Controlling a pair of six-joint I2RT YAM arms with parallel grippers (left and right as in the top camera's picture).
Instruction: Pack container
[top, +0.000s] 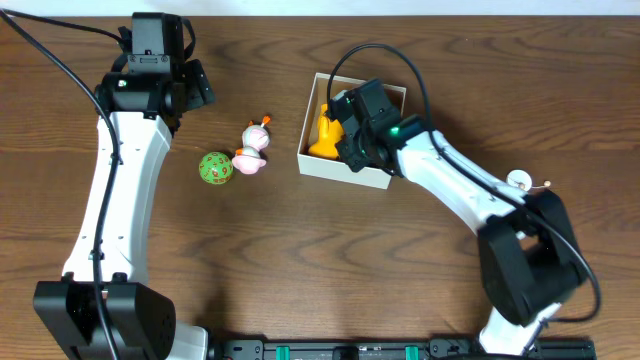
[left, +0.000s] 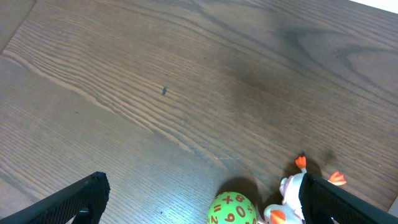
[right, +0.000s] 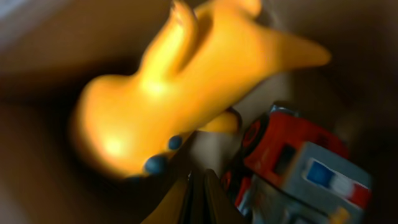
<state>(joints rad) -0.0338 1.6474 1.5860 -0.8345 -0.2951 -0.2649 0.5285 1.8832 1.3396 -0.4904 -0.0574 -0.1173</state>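
A robotics lab is suggested: a white-and-black jointed left robot arm (top: 115, 190) and matching right robot arm (top: 455, 185) are mounted at a dark brown wood-grain desk (top: 300, 250), fed by black cables (top: 55, 55).

One box (top: 345, 172), one ball (top: 215, 168), two arms (top: 120, 190) (top: 455, 180)

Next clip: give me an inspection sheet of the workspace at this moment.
Surface: brown wooden table.
Job's things: container holds a yellow toy and a red toy vehicle; green ball and white-pink toy lie outside, to its left in the overhead view.
Clutter: small white object at the table's right side.
Grippers: left gripper open over the table; right gripper shut, inside the container.
Cables: black cables, one looping above the container.
Surroundings: black rail at the near edge.
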